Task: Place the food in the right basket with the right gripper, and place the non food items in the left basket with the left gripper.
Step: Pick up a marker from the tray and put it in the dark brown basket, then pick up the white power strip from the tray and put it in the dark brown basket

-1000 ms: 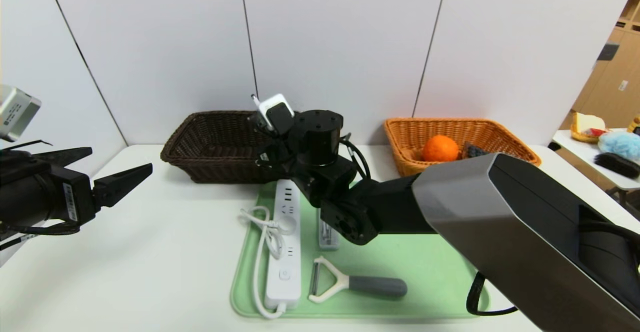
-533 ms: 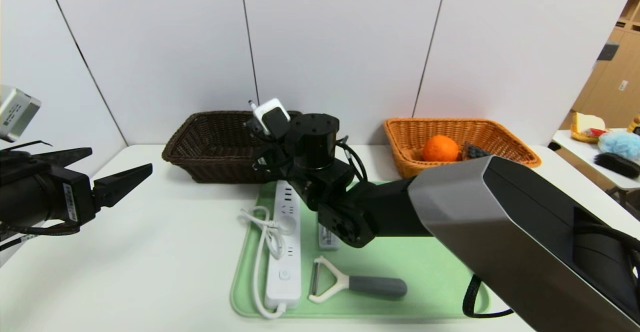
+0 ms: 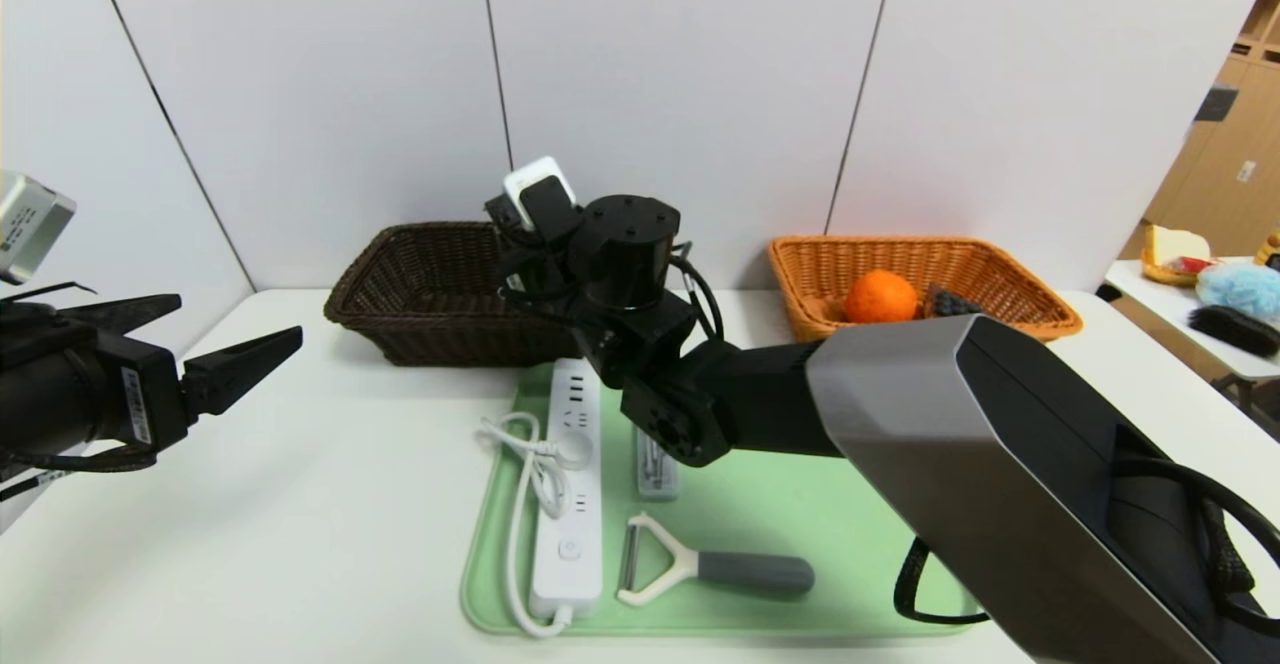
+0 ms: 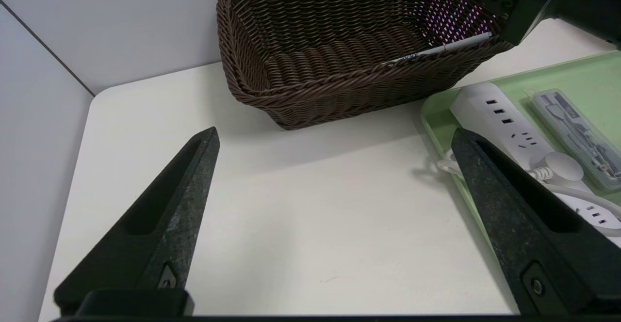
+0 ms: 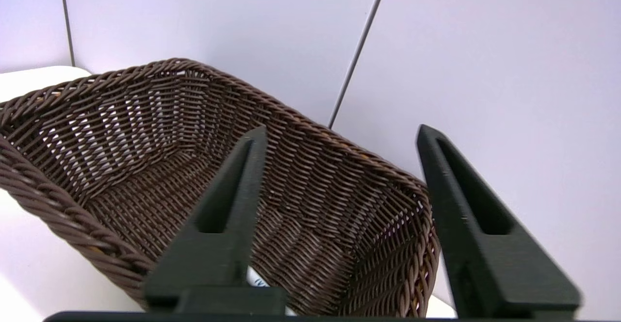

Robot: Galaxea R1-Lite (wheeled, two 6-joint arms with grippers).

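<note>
The dark brown left basket (image 3: 430, 289) stands at the back left. My right gripper (image 5: 342, 128) hangs open and empty over its right end; in the head view only the wrist shows. The white pen (image 4: 439, 49) lies in that basket against its front rim and shows under my right fingers (image 5: 255, 279). The white power strip (image 3: 572, 484), slim grey case (image 3: 655, 469) and peeler (image 3: 700, 569) lie on the green tray (image 3: 850, 544). The orange (image 3: 880, 296) and a small dark grey object (image 3: 945, 299) sit in the orange-tan right basket (image 3: 1000, 274). My left gripper (image 3: 240, 316) is open and empty over the table's left side.
My right arm (image 3: 950, 444) stretches across the tray's right half and partly hides the right basket. A white wall stands close behind both baskets. A side table with other objects (image 3: 1220, 294) is at the far right.
My right wrist has lifted a little and shifted left at the dark basket's right end. A thin white tip seen beside it earlier no longer shows. The left arm has not moved.
</note>
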